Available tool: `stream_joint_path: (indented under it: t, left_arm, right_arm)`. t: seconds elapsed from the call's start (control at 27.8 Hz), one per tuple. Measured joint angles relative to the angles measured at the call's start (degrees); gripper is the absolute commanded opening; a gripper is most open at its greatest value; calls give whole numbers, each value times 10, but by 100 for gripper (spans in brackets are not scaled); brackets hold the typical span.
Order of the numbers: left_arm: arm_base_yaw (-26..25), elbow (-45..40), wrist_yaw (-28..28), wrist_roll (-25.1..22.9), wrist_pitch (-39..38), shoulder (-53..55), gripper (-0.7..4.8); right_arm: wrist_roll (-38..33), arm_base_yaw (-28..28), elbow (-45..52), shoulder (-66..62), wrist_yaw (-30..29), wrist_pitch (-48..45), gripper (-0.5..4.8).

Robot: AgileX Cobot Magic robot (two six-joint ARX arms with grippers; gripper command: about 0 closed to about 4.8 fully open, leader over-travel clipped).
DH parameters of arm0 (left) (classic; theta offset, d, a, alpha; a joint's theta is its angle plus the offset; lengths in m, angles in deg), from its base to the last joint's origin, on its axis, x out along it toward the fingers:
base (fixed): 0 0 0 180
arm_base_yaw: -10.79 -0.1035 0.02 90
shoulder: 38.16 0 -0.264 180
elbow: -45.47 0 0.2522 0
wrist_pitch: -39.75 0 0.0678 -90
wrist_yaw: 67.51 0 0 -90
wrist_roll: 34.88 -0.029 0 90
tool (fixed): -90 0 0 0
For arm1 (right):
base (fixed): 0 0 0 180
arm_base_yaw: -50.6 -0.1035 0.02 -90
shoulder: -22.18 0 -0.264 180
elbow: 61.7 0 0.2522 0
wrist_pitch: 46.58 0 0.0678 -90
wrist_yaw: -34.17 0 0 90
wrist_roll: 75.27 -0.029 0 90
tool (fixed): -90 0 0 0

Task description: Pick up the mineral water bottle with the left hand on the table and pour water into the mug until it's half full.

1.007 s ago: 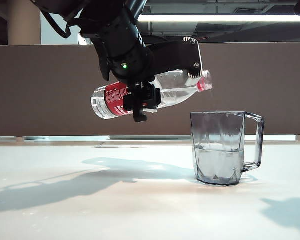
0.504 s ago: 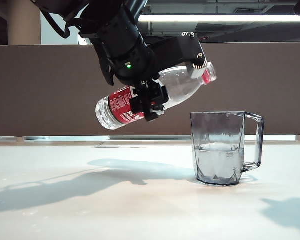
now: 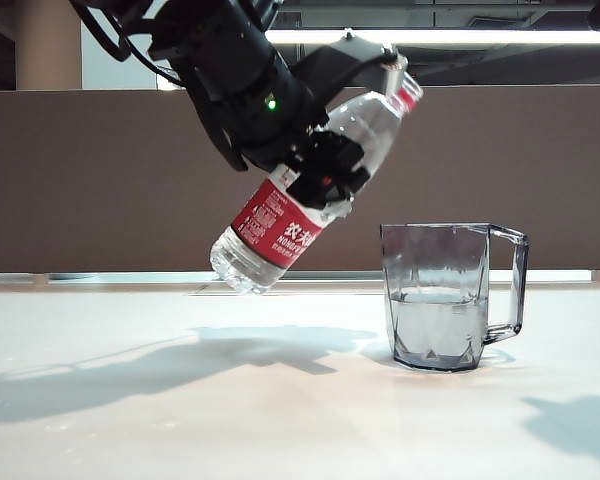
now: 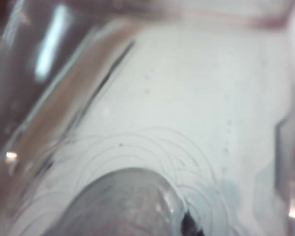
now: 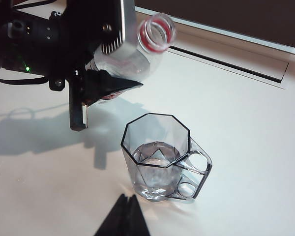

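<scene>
My left gripper [image 3: 330, 170] is shut on the mineral water bottle [image 3: 280, 228] and holds it in the air to the left of the mug [image 3: 442, 296]. The bottle slants, its open red-ringed neck [image 3: 407, 92] up and to the right, its base low and left. No water runs from it. The faceted grey mug stands on the white table [image 3: 130, 400], water [image 3: 438, 325] filling roughly its lower half. The right wrist view looks down on the mug [image 5: 160, 157], the bottle's mouth [image 5: 157, 32] and the left gripper [image 5: 110, 61]. My right gripper [image 5: 127, 216] is shut and empty, near the mug. Blurred clear plastic of the bottle [image 4: 123, 201] fills the left wrist view.
A brown partition [image 3: 80, 180] runs behind the table. A long slot [image 5: 226, 64] lies along the table's far edge. Arm shadows fall on the tabletop left of the mug.
The left wrist has rolled and the bottle has swung from nearly level, neck over the mug, to a steep slant with the neck raised and the base dropped. The mug has not moved.
</scene>
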Motion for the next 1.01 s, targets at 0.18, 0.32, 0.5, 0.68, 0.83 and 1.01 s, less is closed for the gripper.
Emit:
stream_joint_path:
  t: [0.18, 0.32, 0.5, 0.68, 0.83, 1.01]
  left_arm:
    - [-13, -23, -35, 75, 5, -35, 200]
    - [-42, -53, -61, 120, 9, -66, 178]
    - [-108, -116, -89, 180, 35, -125, 178]
    - [-162, -202, -130, 225, 100, -186, 178]
    - [-174, -268, -150, 261, 159, -201, 178]
    - [-177, -335, -123, 289, 242, -200, 178]
  right_arm:
    - [0, 0, 0, 0, 0, 0, -3]
    - [0, 0, 0, 0, 0, 0, -3]
    - [0, 0, 0, 0, 0, 0, -3]
    - [0, 0, 0, 0, 0, 0, -3]
    - [0, 0, 0, 0, 0, 0, -3]
    - [0, 0, 0, 0, 0, 0, -3]
